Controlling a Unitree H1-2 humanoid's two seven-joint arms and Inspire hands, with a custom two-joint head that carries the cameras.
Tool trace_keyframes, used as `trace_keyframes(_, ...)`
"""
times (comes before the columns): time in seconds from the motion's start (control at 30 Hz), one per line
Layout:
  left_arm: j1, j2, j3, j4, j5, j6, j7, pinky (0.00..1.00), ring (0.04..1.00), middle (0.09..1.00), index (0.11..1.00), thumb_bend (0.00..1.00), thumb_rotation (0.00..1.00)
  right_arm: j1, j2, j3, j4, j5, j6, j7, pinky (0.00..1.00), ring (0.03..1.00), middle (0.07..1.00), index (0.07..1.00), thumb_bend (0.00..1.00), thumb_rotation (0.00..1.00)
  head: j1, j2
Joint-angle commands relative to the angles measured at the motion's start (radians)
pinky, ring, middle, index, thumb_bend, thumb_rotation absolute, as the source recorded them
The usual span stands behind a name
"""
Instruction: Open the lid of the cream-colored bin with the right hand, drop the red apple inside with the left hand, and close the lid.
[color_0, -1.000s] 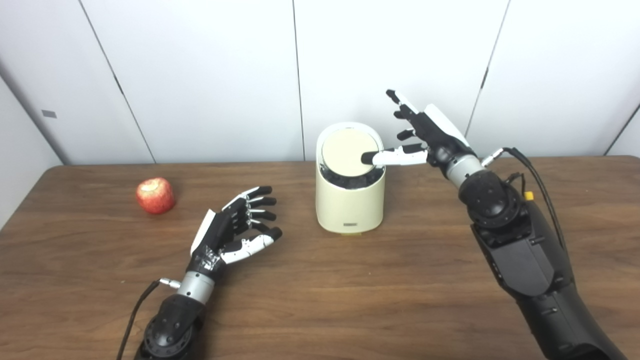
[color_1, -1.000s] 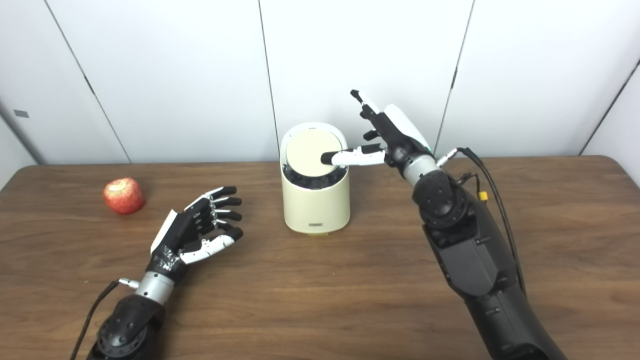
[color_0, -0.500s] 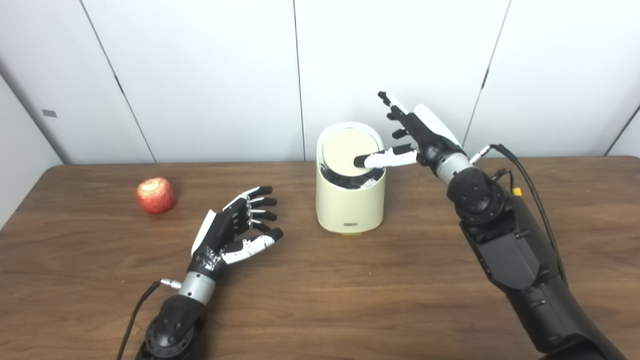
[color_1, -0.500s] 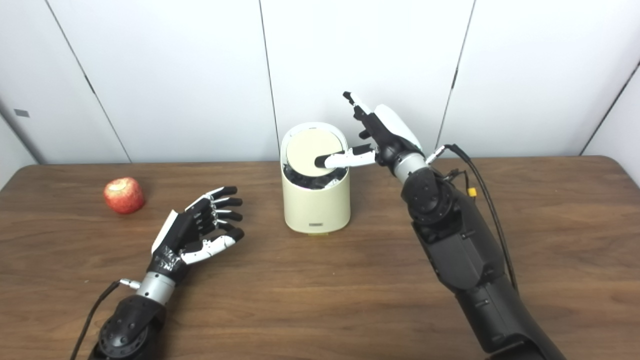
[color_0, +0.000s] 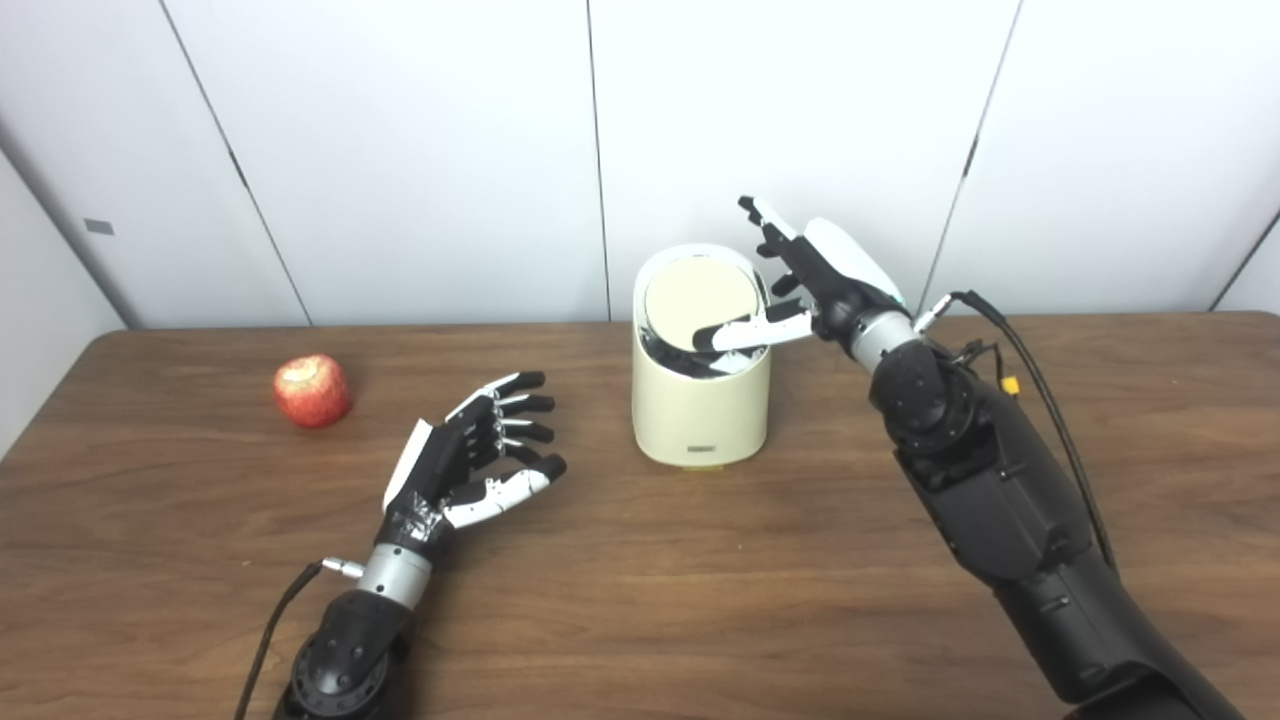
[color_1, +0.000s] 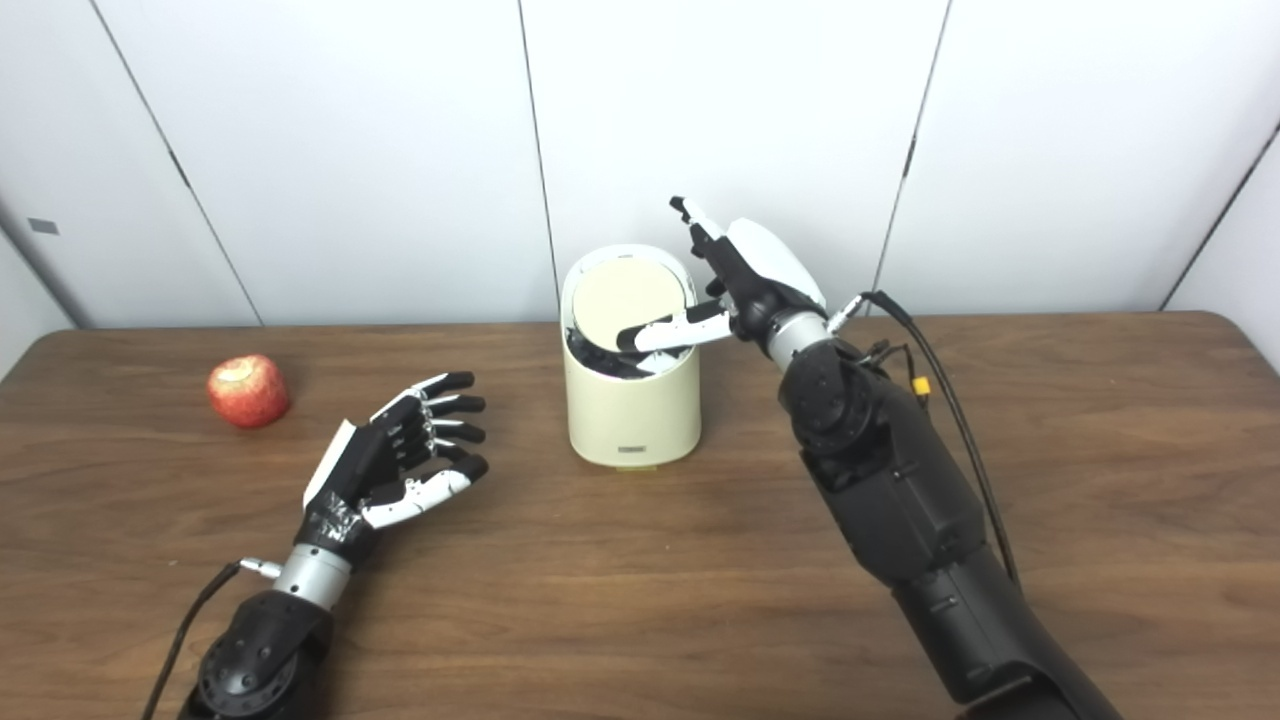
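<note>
The cream-colored bin (color_0: 700, 405) stands upright at the middle back of the table. Its round lid (color_0: 698, 302) is shut, with a glossy dark strip along its front edge. My right hand (color_0: 800, 280) is open at the bin's right rim, thumb over the lid's front edge and the fingers (color_0: 765, 222) spread upward behind the lid. The red apple (color_0: 311, 390) sits alone at the table's far left. My left hand (color_0: 470, 462) is open, palm facing right, between apple and bin and touching neither.
The brown wooden table (color_0: 640, 600) runs across the whole view, with white wall panels (color_0: 400, 150) behind it. A black cable (color_0: 1040, 400) loops off my right forearm.
My right hand moved left and down; its thumb went from above the lid's right side to its front edge, and the lid did not move. Left hand and apple stayed still.
</note>
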Motion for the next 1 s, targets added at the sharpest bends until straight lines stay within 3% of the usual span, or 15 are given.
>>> trace_keyframes(0.0,-0.023,0.005,0.002,-0.011,-0.006,-0.049,0.002,0.55,0.659,0.763,0.841,0.70,0.21,-0.063,-0.017,0.011,-0.005,-0.046,-0.042,-0.041,0.70,0.885,0.953,0.975,0.87,0.34,0.002,0.005)
trace_keyframes(0.23,-0.020,0.005,0.002,-0.021,-0.004,-0.038,0.005,0.55,0.661,0.764,0.840,0.70,0.22,-0.062,-0.047,0.060,0.005,-0.133,-0.086,-0.063,0.72,0.893,0.976,0.978,0.89,0.27,0.001,0.013)
trace_keyframes(0.4,-0.019,0.006,0.001,-0.024,-0.001,-0.036,0.008,0.55,0.660,0.765,0.841,0.69,0.21,-0.060,-0.069,0.113,-0.030,-0.245,-0.001,-0.007,0.75,0.901,0.975,0.971,0.85,0.19,0.002,0.013)
trace_keyframes(0.53,-0.021,0.007,0.000,-0.020,0.001,-0.044,0.008,0.55,0.660,0.762,0.840,0.69,0.21,-0.051,-0.074,0.124,-0.046,-0.277,0.042,0.042,0.72,0.889,0.969,0.951,0.84,0.15,0.003,0.013)
trace_keyframes(0.7,-0.021,0.009,0.002,-0.018,0.002,-0.041,0.010,0.55,0.657,0.759,0.838,0.69,0.21,-0.044,-0.063,0.093,-0.051,-0.240,0.062,0.071,0.70,0.871,0.965,0.942,0.83,0.15,0.002,0.012)
trace_keyframes(0.87,-0.023,0.010,0.003,-0.022,-0.007,-0.024,0.007,0.55,0.660,0.759,0.837,0.69,0.19,-0.024,-0.009,-0.032,-0.101,-0.113,0.092,0.117,0.65,0.873,0.956,0.942,0.75,0.18,0.000,0.011)
trace_keyframes(0.97,-0.024,0.012,0.002,-0.019,-0.002,-0.029,0.007,0.55,0.661,0.761,0.839,0.69,0.20,-0.014,-0.005,-0.060,-0.146,-0.091,0.092,0.119,0.66,0.871,0.952,0.932,0.73,0.21,-0.002,0.010)
